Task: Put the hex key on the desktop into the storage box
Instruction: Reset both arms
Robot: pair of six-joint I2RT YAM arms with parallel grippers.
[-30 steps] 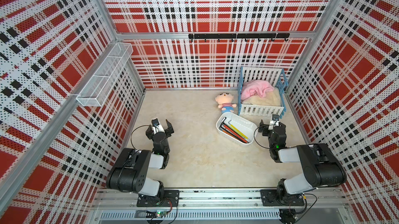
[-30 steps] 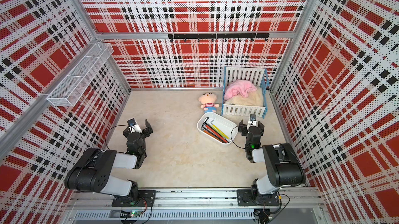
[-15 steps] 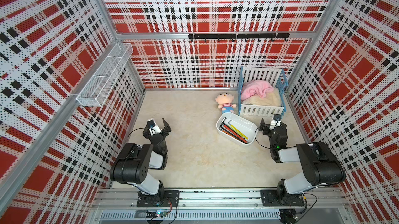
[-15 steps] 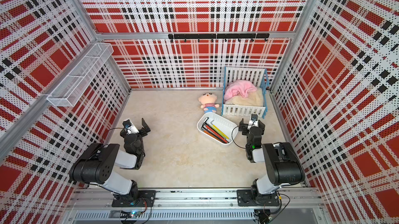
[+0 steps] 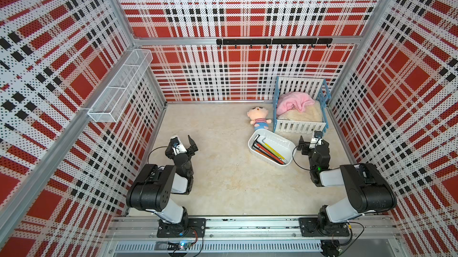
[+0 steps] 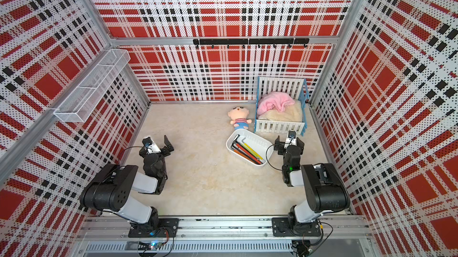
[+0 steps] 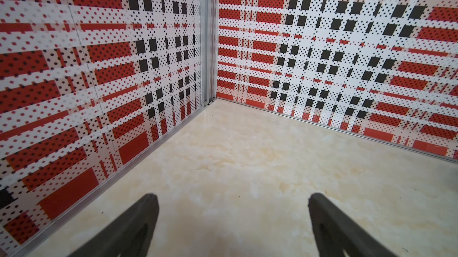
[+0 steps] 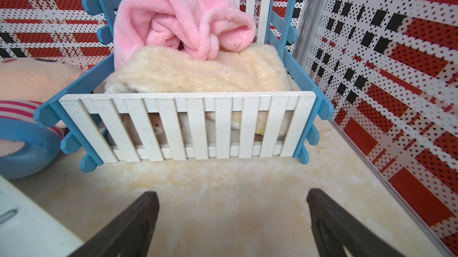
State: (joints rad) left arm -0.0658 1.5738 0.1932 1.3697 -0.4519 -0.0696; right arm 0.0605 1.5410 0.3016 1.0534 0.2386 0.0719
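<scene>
The left gripper (image 7: 233, 197) stood wide and empty, well left of the storage box (image 5: 280, 139). The hex keys (image 5: 269, 150) lay inside it, along its length. The right gripper (image 8: 233, 197), also wide, sat just beside its right end. Only the top views showed the keys whole, and we saw none on the desktop (image 5: 223, 181).

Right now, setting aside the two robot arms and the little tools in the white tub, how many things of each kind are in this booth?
storage box: 1
plush doll: 1
toy crib: 1
blankets in the crib: 2, a pink blanket and a cream blanket
wire basket on the wall: 1
hook rail: 1
Total: 7
</scene>
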